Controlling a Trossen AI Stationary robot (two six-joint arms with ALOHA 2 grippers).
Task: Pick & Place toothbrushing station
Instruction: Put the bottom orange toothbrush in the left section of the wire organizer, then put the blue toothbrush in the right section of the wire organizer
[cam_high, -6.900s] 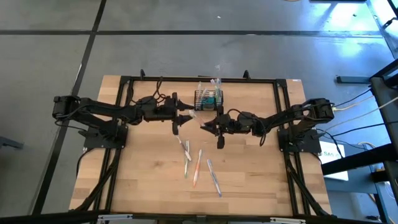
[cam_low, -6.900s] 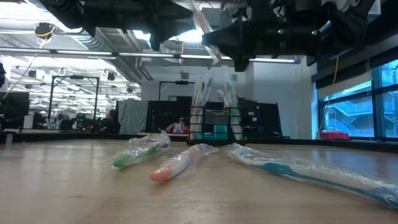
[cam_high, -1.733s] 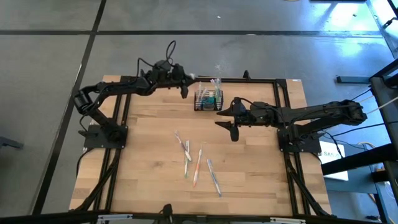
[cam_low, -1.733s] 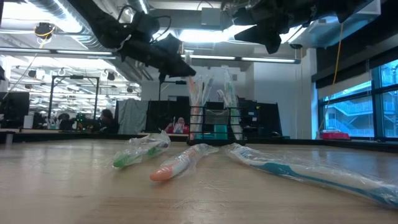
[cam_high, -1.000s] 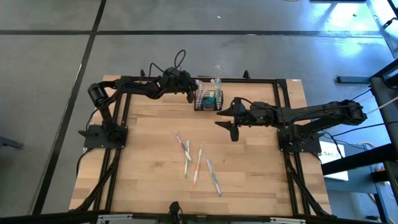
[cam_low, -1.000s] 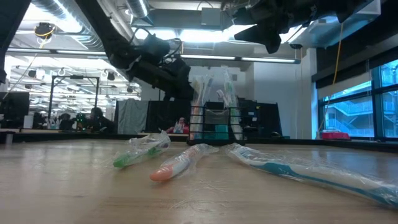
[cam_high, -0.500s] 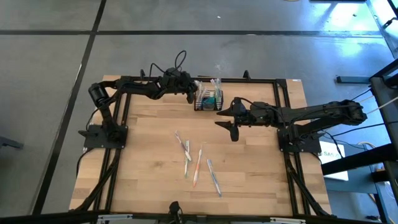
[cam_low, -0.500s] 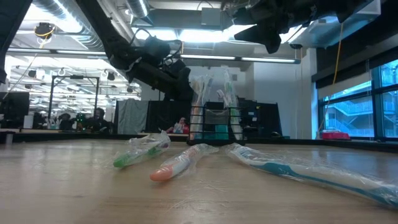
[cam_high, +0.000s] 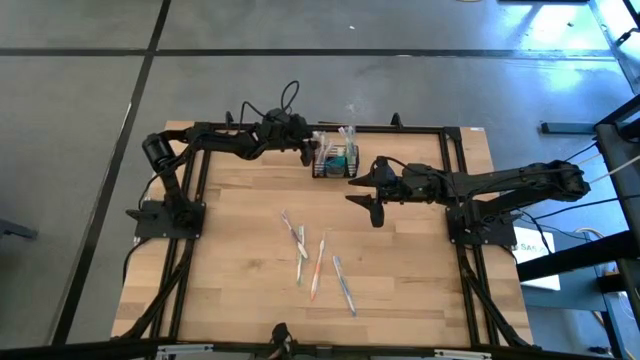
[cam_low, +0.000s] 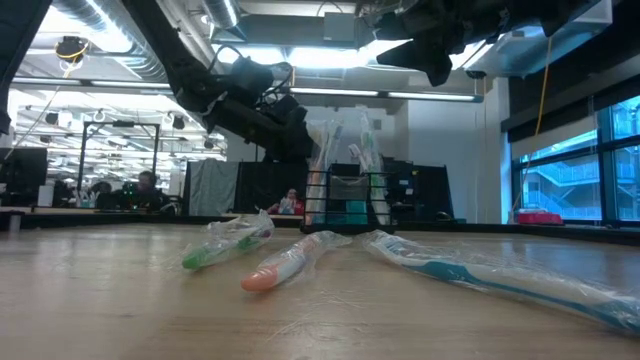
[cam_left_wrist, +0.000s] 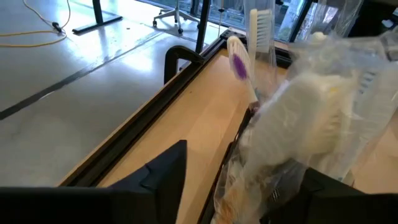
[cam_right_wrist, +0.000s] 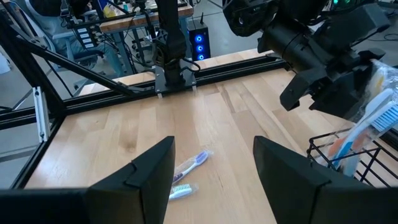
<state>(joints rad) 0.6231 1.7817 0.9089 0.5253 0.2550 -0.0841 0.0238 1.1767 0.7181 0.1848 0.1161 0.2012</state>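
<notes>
The toothbrushing station, a black wire-mesh caddy (cam_high: 335, 162) (cam_low: 345, 200), stands near the table's far edge with several wrapped toothbrushes upright in it. My left gripper (cam_high: 313, 150) (cam_left_wrist: 244, 163) is at the caddy's left side, open. A plastic-wrapped toothbrush (cam_left_wrist: 311, 112) stands in the caddy between its fingers. My right gripper (cam_high: 355, 188) (cam_right_wrist: 211, 155) hovers open just right of and nearer than the caddy, with nothing between its fingers. My left gripper's fingers stand on either side of the wrapped toothbrush where it rises from the caddy. One finger (cam_left_wrist: 174, 165) is clear of the wrapper. The other finger (cam_left_wrist: 329, 193) lies close beside it, and I cannot tell whether it touches.
Four wrapped toothbrushes lie loose on the middle of the table: a purple one, a green one (cam_low: 225, 245), an orange one (cam_low: 290, 262) and a blue one (cam_low: 480, 275). The black frame rail (cam_left_wrist: 143, 118) runs along the far edge behind the caddy.
My left gripper has come toward the caddy and sunk with a wrapped toothbrush, then kept still at the caddy's left side. The brush now stands in the caddy.
</notes>
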